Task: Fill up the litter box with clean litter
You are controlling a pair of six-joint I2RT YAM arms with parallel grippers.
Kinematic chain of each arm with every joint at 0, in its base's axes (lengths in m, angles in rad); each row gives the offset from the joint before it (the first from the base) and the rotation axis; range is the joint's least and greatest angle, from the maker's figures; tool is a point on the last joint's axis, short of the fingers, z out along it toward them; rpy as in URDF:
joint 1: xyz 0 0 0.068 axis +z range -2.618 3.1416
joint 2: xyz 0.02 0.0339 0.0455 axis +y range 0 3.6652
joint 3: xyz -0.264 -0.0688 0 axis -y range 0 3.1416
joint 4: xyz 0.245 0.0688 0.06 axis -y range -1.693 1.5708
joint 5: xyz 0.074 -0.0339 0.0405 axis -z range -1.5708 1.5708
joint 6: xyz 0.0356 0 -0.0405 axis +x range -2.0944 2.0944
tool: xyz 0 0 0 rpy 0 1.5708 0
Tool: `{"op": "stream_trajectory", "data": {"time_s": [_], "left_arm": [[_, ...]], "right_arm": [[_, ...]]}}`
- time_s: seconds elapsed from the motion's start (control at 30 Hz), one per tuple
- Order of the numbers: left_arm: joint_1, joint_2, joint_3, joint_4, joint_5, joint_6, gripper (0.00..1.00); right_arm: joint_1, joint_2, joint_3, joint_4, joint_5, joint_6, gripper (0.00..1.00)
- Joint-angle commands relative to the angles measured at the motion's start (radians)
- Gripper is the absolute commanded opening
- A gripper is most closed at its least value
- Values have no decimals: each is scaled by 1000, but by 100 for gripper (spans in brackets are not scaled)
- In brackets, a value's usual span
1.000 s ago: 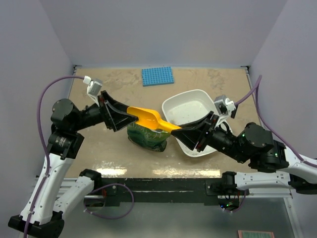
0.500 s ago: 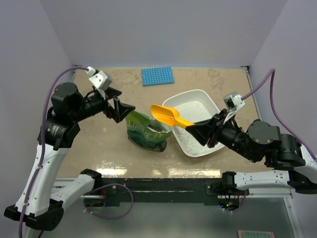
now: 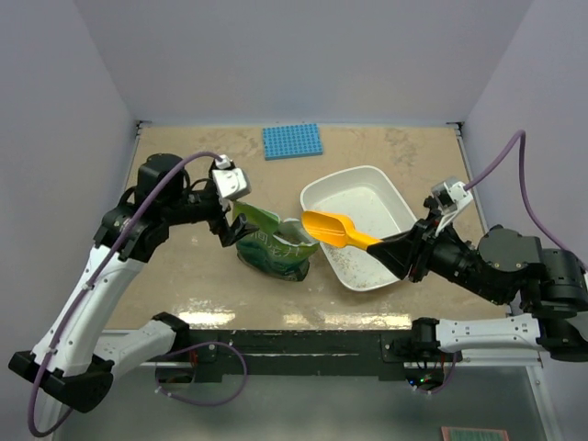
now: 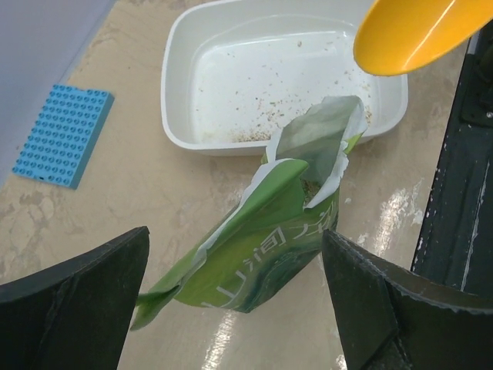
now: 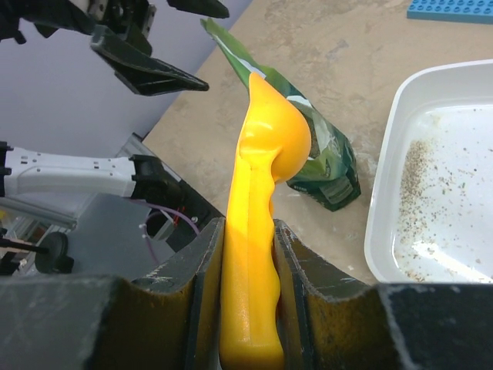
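Observation:
The white litter box [image 3: 397, 204] sits right of centre and holds only a thin scatter of clean litter [image 4: 254, 131], which also shows in the right wrist view [image 5: 420, 169]. A green foil bag [image 3: 271, 246] stands open to its left, with some granules in its mouth [image 4: 312, 189]. My right gripper [image 3: 404, 253] is shut on the handle of the yellow scoop [image 3: 333, 229], whose bowl hovers over the box's left rim beside the bag. My left gripper [image 3: 225, 228] is open and empty just above the bag's left corner; its fingers [image 4: 73, 308] straddle the bag [image 4: 269, 231] without touching it.
A blue studded mat [image 3: 292, 141] lies at the back of the table, far from both arms. The grey walls close in the left, back and right sides. The black rail runs along the near edge [image 4: 462, 193].
My left gripper has let go of the scoop, swung away, then come down toward the bag's left corner. My right gripper has carried the scoop rightward to the box's left rim.

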Motion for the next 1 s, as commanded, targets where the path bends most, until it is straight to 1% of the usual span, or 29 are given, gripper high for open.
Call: {"op": "stream_trajectory", "data": {"time_s": [0.0,0.1,0.23,0.37,0.47,0.5,0.57,0.6,0.63,0.67,0.7,0.73,0.77,0.8,0.9,0.97], "left_arm": [[-32,59,42,-52,-22,123,98],[-50,117,63,-70,-94,140,98],[-65,186,91,-94,-135,154,96],[-73,212,100,-109,-165,155,90],[-78,211,95,-113,-163,160,81],[-81,208,97,-114,-154,157,74],[-85,202,95,-117,-145,155,66],[-90,199,95,-118,-143,154,56],[-91,191,92,-117,-142,148,49],[-101,186,85,-114,-140,145,26],[-107,174,77,-104,-136,135,8],[-117,167,57,-86,-139,120,0],[-131,162,51,-86,-145,114,0],[-163,151,46,-89,-195,108,0],[-194,99,2,-78,-266,73,0],[-214,59,-55,-31,-308,46,0]], "right_arm": [[-2,-19,-16,26,-46,11,0],[-2,-28,-34,54,-66,-1,0],[-2,-37,-49,56,-71,-9,0],[-2,-43,-59,42,-57,-5,0],[-2,-28,-46,19,-39,6,0],[0,-16,-37,11,-31,11,0],[-2,-2,-28,5,-22,12,0],[-2,9,-19,3,-20,15,0],[-2,26,-13,3,-17,14,0],[0,38,-5,3,-16,14,0],[0,49,1,2,-16,14,0],[-1,75,12,-3,-10,14,0],[-2,89,35,-9,-5,14,0],[-2,102,47,-13,1,15,0],[-2,174,105,-43,7,14,0],[-2,228,148,-64,4,17,0]]}}
